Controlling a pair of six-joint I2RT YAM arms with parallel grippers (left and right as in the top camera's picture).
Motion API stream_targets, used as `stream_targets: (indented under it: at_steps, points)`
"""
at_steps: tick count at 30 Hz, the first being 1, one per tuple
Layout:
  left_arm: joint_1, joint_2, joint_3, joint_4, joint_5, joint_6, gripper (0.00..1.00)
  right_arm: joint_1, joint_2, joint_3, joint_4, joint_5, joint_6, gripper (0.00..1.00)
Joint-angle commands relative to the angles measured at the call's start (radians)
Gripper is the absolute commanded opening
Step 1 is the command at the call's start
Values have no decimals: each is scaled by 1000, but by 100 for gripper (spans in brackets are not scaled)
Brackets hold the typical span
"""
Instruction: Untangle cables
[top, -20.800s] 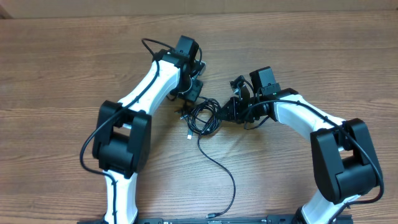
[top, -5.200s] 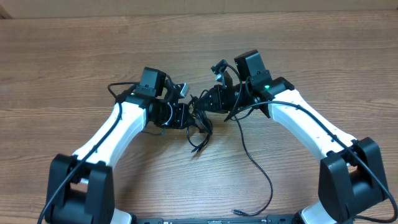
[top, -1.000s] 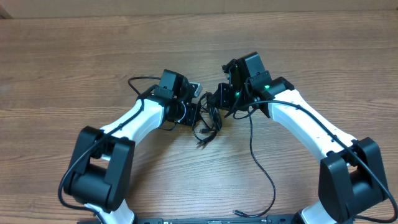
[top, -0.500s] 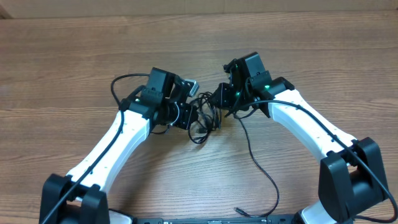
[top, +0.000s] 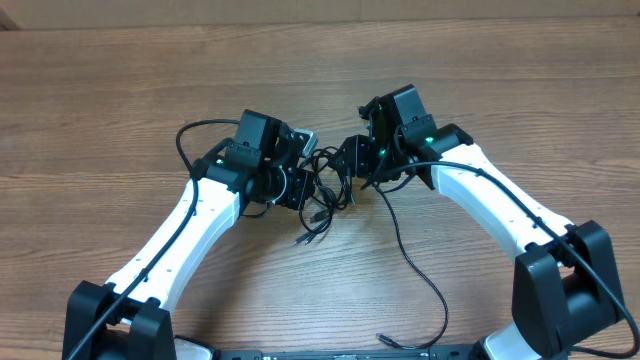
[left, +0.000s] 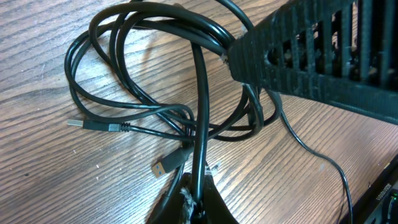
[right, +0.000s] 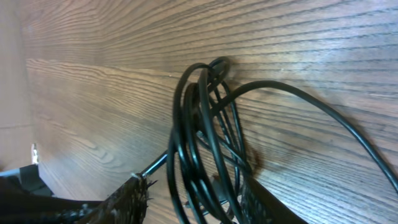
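Desk (top: 120, 90): brown wood grain.
Left pincer (top: 298, 188) (left: 194, 200): pressed together, pinching one strand of the cables (top: 325, 192) (left: 199, 118) (right: 200, 130) right at its tips.
Cables: tangled loose loops hanging in the air between both pincers; two plug tips (left: 163, 167) hang beside the loops.
Right pincer (top: 350, 163) (right: 193, 196): spread, loops of the bundle sit between its fingers (right: 129, 196).
Long strand (top: 412, 262): trails from the bundle toward the near desk edge.
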Motion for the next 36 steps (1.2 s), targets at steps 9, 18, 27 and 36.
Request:
stream_targets:
  at_steps: [9,18,27,36]
  points:
    - [-6,-18,11,-5,-30,26,4,4,-8,-56,21,33,-68,47]
    - [-6,-18,11,-5,-30,26,4,5,62,-56,47,33,-75,48]
    - [-5,-18,11,-17,-32,27,4,5,105,-55,160,47,-74,33]
    - [-5,-18,11,-29,-82,27,4,5,105,-55,112,147,-73,4]
